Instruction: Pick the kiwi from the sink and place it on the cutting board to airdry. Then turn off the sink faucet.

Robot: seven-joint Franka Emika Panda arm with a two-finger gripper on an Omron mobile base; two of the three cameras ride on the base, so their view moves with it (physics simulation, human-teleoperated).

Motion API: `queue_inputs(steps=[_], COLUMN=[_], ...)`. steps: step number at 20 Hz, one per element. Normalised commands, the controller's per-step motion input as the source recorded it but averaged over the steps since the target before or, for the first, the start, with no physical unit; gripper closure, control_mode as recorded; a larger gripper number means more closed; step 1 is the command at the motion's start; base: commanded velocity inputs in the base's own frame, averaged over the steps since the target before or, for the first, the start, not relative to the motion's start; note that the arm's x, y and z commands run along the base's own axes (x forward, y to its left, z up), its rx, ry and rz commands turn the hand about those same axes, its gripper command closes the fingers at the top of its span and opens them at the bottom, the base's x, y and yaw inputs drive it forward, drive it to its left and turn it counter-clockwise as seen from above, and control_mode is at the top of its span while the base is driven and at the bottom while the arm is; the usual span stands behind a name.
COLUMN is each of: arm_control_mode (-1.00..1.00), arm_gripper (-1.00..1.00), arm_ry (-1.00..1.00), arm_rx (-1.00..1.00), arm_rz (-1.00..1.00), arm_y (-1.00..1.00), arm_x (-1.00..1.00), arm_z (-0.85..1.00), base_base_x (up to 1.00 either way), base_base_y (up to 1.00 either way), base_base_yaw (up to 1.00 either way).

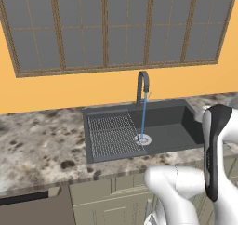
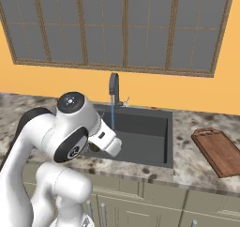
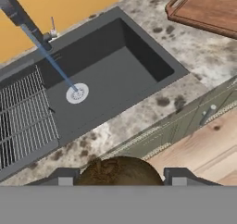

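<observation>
So the kiwi (image 3: 121, 171) is seen in the hand view sitting between the two dark finger tips of the gripper (image 3: 121, 176), up out of the sink (image 3: 111, 75) and over the front edge of the counter (image 3: 139, 121). It looks pinched from both sides, though real contact can't be confirmed, since the pads are cut off at the bottom of that view.

What could go wrong, as a guess: only the top of the fruit is shown, so how deep it's seated isn't known. If it's held near the tips, a round fruit could be squeezed out on the swing over to the cutting board (image 3: 208, 10), and it'd be dropped on the floor boards showing below or back in the basin. The board is parked on the counter just right of the sink, so only a short carry is needed. It has a raised rim, which could be clipped if the approach is made too low.

Water is seen running from the sink faucet (image 1: 142, 87) onto the drain (image 3: 77, 93), so that half isn't done yet. The handle is tiny and hard to make out.

In the right base view the hand is mostly blocked by the arm's own links.
</observation>
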Motion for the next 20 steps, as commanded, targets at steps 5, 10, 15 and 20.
queue_inputs(steps=[5,10,15,20], arm_control_mode=[-1.0,-1.0,-1.0,-1.0], arm_gripper=[1.0,1.0,1.0,1.0], arm_ry=[-0.2,-0.15,0.03,0.0], arm_rx=[-0.25,-0.18,-0.08,-0.05], arm_rz=[0.11,0.2,0.02,-0.05], arm_y=[0.16,0.0,-0.17,-0.09], arm_x=[-0.19,-0.23,-0.04,0.0], arm_z=[0.19,0.06,0.26,0.04], base_base_x=[0.0,0.0,0.0,0.0], base_base_y=[0.0,0.0,0.0,0.0], base_base_yaw=[0.0,0.0,0.0,0.0])
